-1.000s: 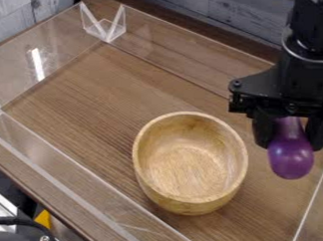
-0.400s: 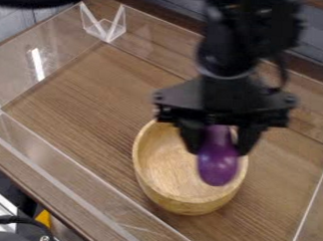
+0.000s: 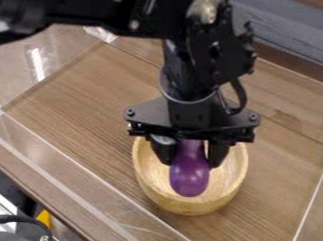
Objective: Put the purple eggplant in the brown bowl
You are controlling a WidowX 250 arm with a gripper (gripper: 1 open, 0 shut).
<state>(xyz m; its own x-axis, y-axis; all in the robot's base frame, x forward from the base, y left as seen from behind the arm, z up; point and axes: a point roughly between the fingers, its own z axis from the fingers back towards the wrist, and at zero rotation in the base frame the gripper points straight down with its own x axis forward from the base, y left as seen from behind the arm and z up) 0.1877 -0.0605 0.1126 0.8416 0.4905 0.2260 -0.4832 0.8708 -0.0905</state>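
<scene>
There is just one camera view. It looks down from up high at a slant onto the wooden tabletop [image 3: 75, 98]. It is close, so the big black arm [image 3: 194, 54] fills much of the top and middle.

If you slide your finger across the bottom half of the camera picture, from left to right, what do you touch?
The black cable, then the brown bowl with the purple eggplant inside it, then bare wooden table.
</scene>
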